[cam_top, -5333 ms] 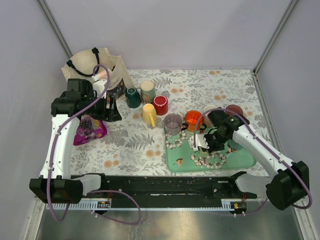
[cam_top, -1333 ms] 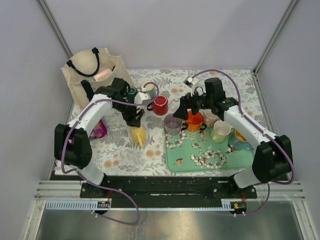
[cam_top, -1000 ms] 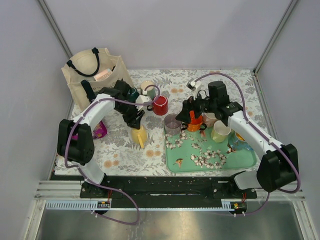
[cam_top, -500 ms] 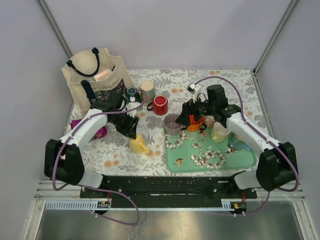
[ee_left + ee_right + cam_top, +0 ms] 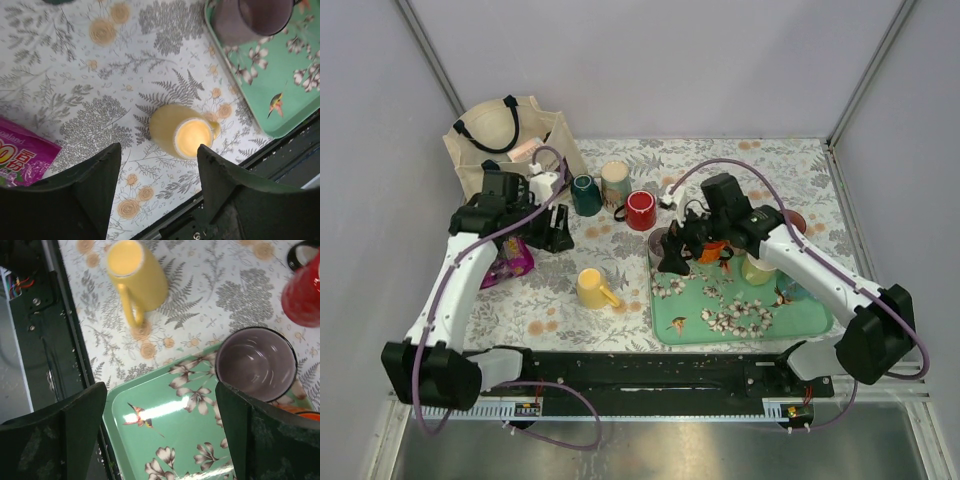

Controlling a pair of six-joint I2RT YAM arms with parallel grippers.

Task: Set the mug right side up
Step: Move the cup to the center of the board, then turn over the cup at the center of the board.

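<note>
The yellow mug (image 5: 591, 288) stands on the flowered tablecloth with its mouth down and its handle toward the tray; it also shows as the yellow mug (image 5: 182, 132) and the yellow mug (image 5: 137, 275). My left gripper (image 5: 556, 228) hangs up and to the left of it, open, with nothing between the fingers (image 5: 95, 185). In the left wrist view the left gripper (image 5: 159, 148) looks down on the mug's closed base. My right gripper (image 5: 672, 260) is open over the tray's left end, and the right gripper (image 5: 161, 386) holds nothing.
A green tray (image 5: 805, 320) at the right carries a purple cup (image 5: 256, 362), an orange cup (image 5: 708, 250) and a light green mug (image 5: 758, 268). Behind stand a red mug (image 5: 641, 210), a green mug (image 5: 585, 194), a beige cup (image 5: 616, 182) and a tote bag (image 5: 510, 140). A purple snack packet (image 5: 506, 262) lies at the left.
My left gripper has opened, let go of the yellow mug and drawn back up and to the left. The mug now stands upside down. My right arm has swung left over the tray's left end.
</note>
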